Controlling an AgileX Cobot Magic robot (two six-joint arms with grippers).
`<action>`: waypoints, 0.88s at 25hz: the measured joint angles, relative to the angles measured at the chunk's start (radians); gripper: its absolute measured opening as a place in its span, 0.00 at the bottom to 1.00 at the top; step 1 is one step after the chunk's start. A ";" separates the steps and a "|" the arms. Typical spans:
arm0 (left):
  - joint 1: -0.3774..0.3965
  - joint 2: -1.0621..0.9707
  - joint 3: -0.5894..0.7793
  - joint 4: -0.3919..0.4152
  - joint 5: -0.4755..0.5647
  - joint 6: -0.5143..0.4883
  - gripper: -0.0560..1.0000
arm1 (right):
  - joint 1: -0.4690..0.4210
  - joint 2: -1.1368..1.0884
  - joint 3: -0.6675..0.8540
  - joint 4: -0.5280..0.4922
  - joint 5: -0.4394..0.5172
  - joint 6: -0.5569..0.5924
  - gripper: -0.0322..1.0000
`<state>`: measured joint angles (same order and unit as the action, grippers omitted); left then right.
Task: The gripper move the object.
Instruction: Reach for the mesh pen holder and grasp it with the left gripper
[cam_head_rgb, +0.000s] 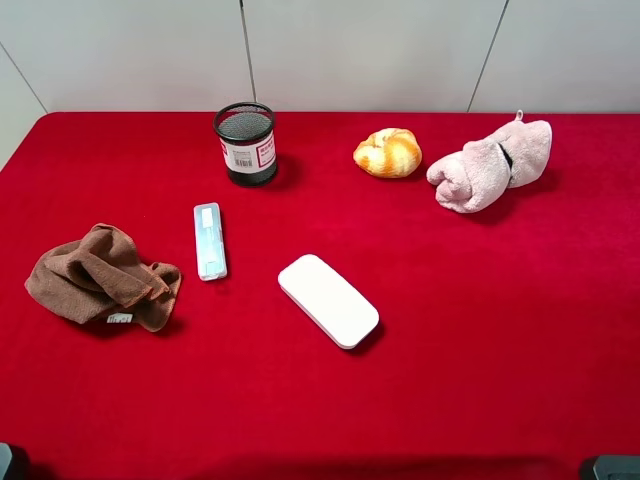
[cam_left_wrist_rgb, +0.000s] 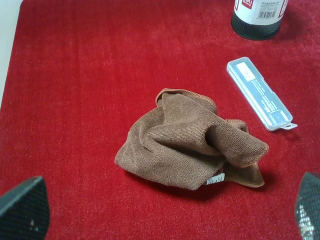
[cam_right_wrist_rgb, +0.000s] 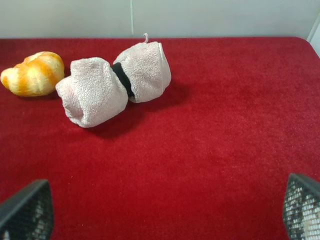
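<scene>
The black wire-mesh pen cup (cam_head_rgb: 246, 143) with a white and red barcode label stands upright at the back of the red table, left of centre. Its lower part also shows in the left wrist view (cam_left_wrist_rgb: 257, 17). My left gripper (cam_left_wrist_rgb: 165, 215) is open and empty, its fingers (cam_left_wrist_rgb: 22, 210) spread wide over the table's front left, well short of the cup. My right gripper (cam_right_wrist_rgb: 162, 212) is open and empty at the front right, far from the cup. In the exterior view only dark bits of the arms show at the bottom corners.
A crumpled brown cloth (cam_head_rgb: 100, 278) lies at the left, with a clear slim plastic case (cam_head_rgb: 209, 241) beside it. A white flat oblong case (cam_head_rgb: 328, 300) lies in the middle. A croissant-like toy (cam_head_rgb: 388, 152) and a pink plush (cam_head_rgb: 490, 165) sit at the back right.
</scene>
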<state>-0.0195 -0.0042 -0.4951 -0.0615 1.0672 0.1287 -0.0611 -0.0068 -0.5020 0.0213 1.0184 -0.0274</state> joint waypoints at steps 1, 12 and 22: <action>0.000 0.000 0.000 0.000 0.000 0.000 0.98 | 0.000 0.000 0.000 0.000 0.000 0.000 0.70; 0.000 0.000 0.000 0.000 -0.001 0.000 0.98 | 0.000 0.000 0.000 0.000 0.000 0.000 0.70; 0.000 0.020 -0.009 0.000 0.002 0.000 0.98 | 0.000 0.000 0.000 0.000 0.000 0.000 0.70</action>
<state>-0.0195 0.0158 -0.5037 -0.0615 1.0694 0.1287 -0.0611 -0.0068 -0.5020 0.0213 1.0184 -0.0274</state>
